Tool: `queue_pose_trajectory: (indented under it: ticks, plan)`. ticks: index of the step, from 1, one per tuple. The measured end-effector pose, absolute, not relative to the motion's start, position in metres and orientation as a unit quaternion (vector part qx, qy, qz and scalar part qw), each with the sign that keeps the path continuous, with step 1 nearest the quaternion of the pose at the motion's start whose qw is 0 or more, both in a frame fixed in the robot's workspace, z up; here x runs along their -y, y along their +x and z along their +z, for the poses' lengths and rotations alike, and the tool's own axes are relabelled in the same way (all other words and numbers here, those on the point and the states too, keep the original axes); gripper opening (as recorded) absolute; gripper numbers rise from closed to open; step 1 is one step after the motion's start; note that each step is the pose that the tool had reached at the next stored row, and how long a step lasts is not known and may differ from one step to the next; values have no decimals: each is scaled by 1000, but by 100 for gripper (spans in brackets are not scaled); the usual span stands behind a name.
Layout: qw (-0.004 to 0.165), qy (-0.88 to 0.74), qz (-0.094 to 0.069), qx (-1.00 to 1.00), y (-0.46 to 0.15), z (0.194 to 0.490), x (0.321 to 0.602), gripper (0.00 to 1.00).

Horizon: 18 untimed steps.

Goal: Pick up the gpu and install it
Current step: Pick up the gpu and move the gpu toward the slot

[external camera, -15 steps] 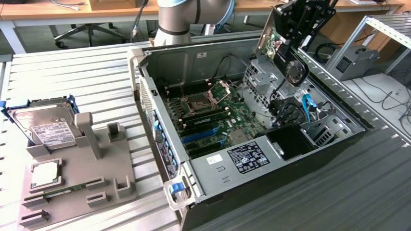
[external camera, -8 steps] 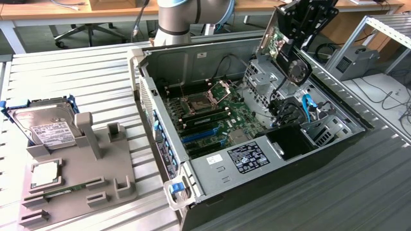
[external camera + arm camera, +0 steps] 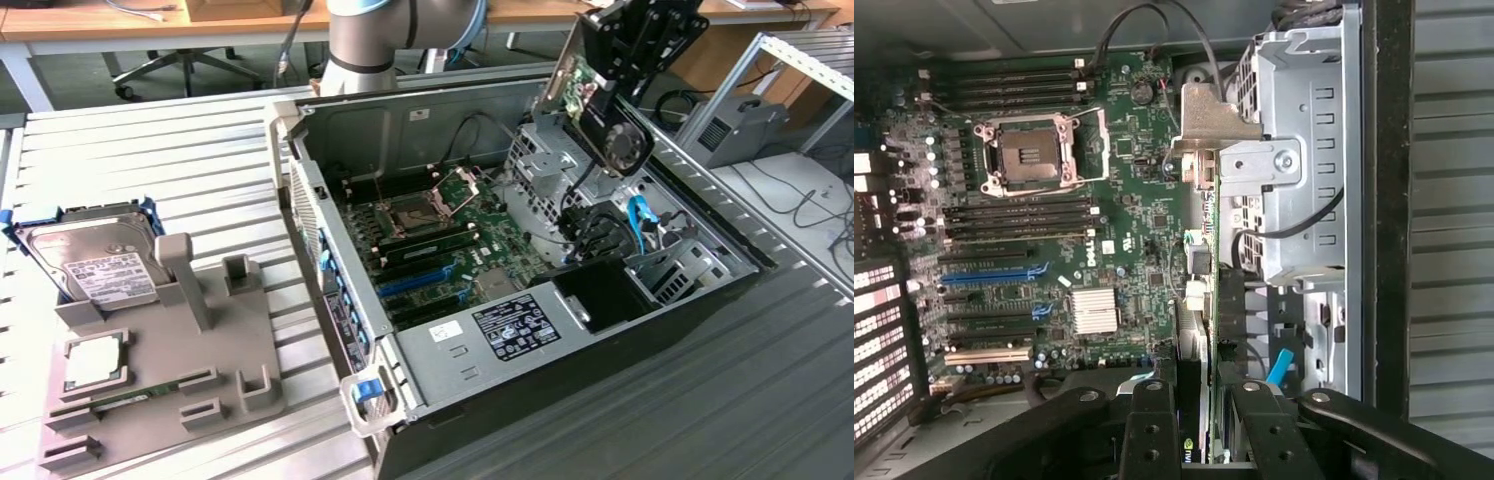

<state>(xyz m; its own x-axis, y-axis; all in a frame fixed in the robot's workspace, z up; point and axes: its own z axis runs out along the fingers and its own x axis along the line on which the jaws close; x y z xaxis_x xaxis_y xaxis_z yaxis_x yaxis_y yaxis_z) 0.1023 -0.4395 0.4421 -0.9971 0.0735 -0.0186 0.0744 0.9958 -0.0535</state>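
The gpu (image 3: 577, 88) hangs tilted above the far right side of the open computer case (image 3: 441, 390), green board and black fan cooler (image 3: 623, 140) showing. My gripper (image 3: 607, 85) is shut on its upper part. In the wrist view the gpu (image 3: 1206, 330) runs edge-on between my black fingers (image 3: 1152, 430), its silver end bracket (image 3: 1210, 125) at the far end. My gripper (image 3: 1206, 410) sits over the seam between the motherboard (image 3: 1104, 200) and the metal drive cage (image 3: 1304, 150). The blue expansion slots (image 3: 994, 272) lie off to one side of the card, well below it.
A grey parts holder (image 3: 174, 370) at the exterior view's left carries a silver hard drive (image 3: 100, 265) and a processor (image 3: 94, 360). Inside the case are the empty CPU socket (image 3: 407, 215), black cables (image 3: 587, 190), blue cables (image 3: 641, 225) and the power supply (image 3: 514, 325).
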Motion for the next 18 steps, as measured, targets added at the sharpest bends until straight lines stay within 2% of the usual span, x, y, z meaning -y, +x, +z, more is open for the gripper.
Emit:
queue_pose_trajectory:
  ticks: [18]
  plan:
    - [8,37,-28,-999,116,442,434,26]
